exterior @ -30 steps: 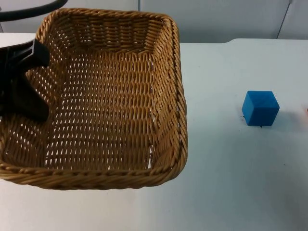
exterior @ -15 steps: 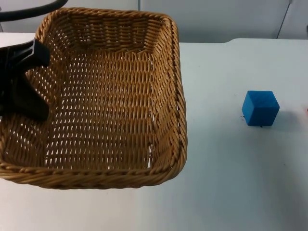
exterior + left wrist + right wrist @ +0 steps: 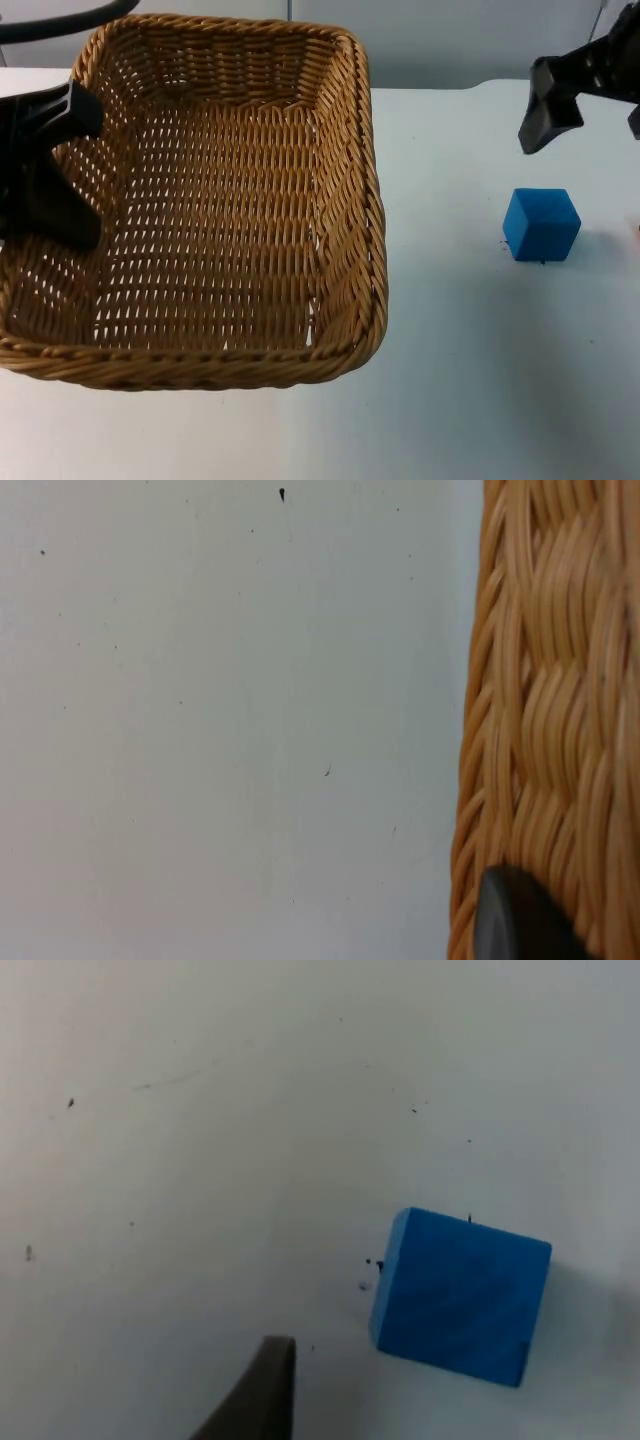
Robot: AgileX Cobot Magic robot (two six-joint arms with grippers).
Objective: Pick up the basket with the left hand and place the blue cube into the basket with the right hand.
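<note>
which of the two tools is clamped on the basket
The left tool, gripping the basket at its left rim. The right tool hangs free above the blue cube, holding nothing.

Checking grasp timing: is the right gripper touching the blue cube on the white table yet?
Apart. In the top view the right gripper sits beyond the blue cube with bare white table between them; the right wrist view shows the same gap.

Wicker basket rim beside bare white table; black fingertip against it.
</note>
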